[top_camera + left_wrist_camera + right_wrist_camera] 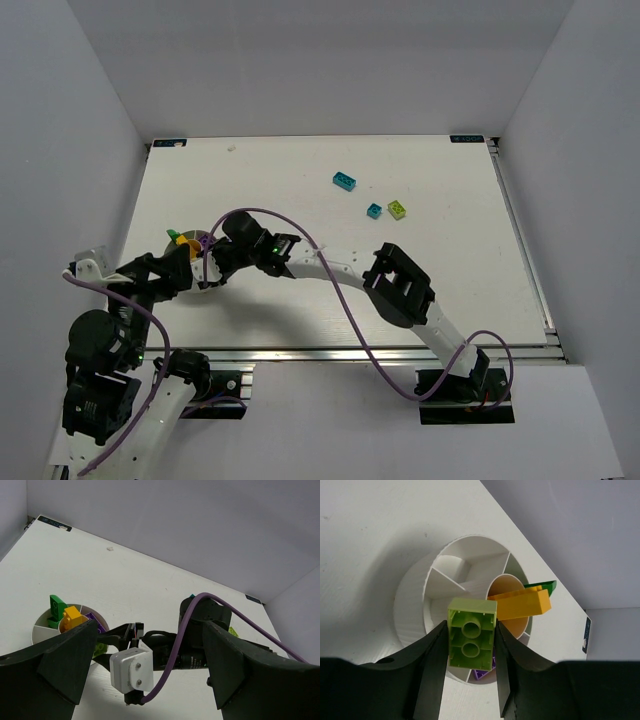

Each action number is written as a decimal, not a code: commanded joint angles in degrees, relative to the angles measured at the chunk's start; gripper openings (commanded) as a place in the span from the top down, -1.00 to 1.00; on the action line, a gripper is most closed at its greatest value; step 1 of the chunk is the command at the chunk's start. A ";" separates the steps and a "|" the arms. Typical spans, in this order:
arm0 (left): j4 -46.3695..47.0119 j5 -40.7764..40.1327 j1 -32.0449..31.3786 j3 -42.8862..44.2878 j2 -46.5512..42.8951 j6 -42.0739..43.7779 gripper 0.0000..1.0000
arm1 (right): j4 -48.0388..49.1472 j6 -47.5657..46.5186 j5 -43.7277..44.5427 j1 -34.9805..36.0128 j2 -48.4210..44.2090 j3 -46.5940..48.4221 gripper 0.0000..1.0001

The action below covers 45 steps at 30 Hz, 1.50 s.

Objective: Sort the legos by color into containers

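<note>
The white divided bowl point(412, 605) sits at the table's left; it also shows in the top view point(180, 243) and the left wrist view point(42, 630). My right gripper point(471, 629) is shut on a lime green brick point(471, 647) and holds it just above the bowl's near compartments. In the bowl are a yellow-orange brick point(520, 604), a dark green brick point(542, 586) and a purple brick point(482, 674). My left gripper point(150, 630) is open and empty, high above the table, with nothing between its fingers. On the table lie a cyan brick point(344, 180), a smaller teal brick point(374, 211) and a lime brick point(398, 209).
The right arm point(330, 270) stretches across the table's near middle toward the bowl, with its purple cable point(350, 320) looping over it. White walls enclose the table on the left, back and right. A metal rail point(380, 352) runs along the near edge.
</note>
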 commanded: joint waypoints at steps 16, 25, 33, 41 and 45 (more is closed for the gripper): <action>-0.16 0.39 -0.14 -0.60 -0.38 0.30 -0.91 | 4.53 -0.54 2.02 1.19 -3.18 -2.52 -0.39; 2.12 2.67 -0.66 -0.95 0.24 0.22 -0.39 | -2.06 14.90 7.72 -0.03 -7.39 4.86 0.24; 4.33 7.85 -0.66 -3.76 1.02 -0.05 0.57 | -19.63 39.96 11.15 -8.36 -14.34 3.83 1.00; 5.73 18.03 -0.66 -5.96 5.50 0.91 -0.54 | -22.35 50.53 11.52 -27.53 -27.08 -18.50 -0.57; 6.61 20.95 -0.66 -7.63 6.39 0.74 -0.73 | -26.84 52.03 8.44 -38.17 -25.08 -17.64 -0.79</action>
